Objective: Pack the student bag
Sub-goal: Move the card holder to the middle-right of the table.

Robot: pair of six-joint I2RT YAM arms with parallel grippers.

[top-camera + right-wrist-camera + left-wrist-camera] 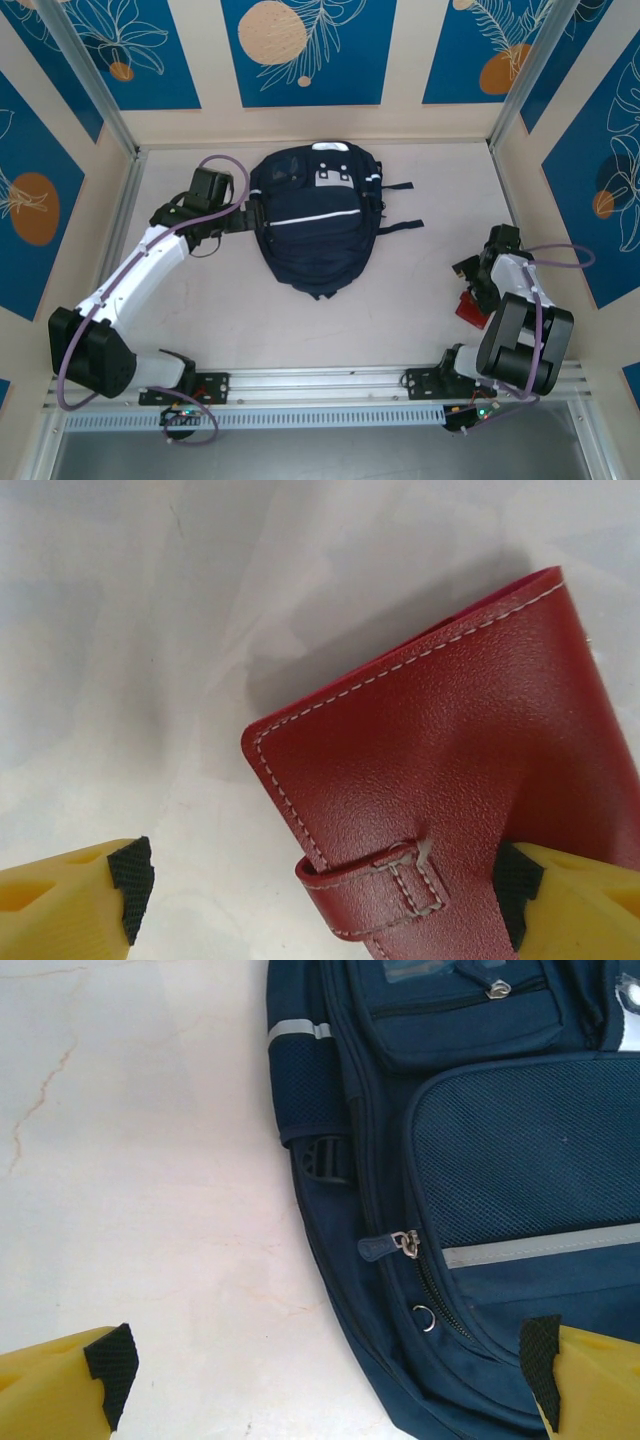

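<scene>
The bag [315,225] is laid flat on the table [400,310], centre-far, front face up. Its long axis is run near-to-far: the grey patch [335,178] and top end are pointed at the far wall, the narrower bottom end at the arm bases. The left gripper [327,1365] is spread wide at the bag's left edge by a zipper pull [403,1244], nothing pinched. The right gripper [322,880] is spread over a red wallet [450,750], well apart from the bag.
</scene>
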